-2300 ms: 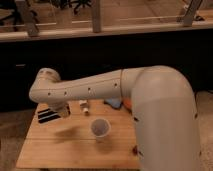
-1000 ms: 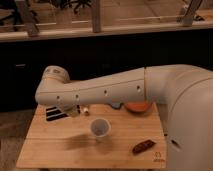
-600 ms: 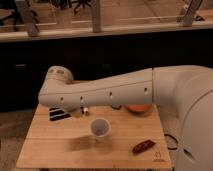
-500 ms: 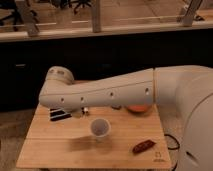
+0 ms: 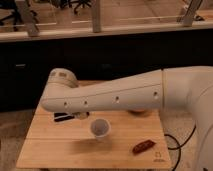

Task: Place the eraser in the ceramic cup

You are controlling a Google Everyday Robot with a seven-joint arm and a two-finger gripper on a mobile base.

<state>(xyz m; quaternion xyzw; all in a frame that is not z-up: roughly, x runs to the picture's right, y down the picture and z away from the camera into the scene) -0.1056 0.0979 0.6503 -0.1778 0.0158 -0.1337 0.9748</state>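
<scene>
The black striped gripper hangs above the wooden surface (image 5: 55, 142), left of the small round white ceramic cup (image 5: 100, 128) | gripper (image 5: 80, 116) is under the big white arm | fingers: cannot tell

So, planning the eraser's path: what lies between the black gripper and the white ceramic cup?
Camera view: only bare wooden table between the black gripper and the white ceramic cup; the gripper hangs above it.
</scene>
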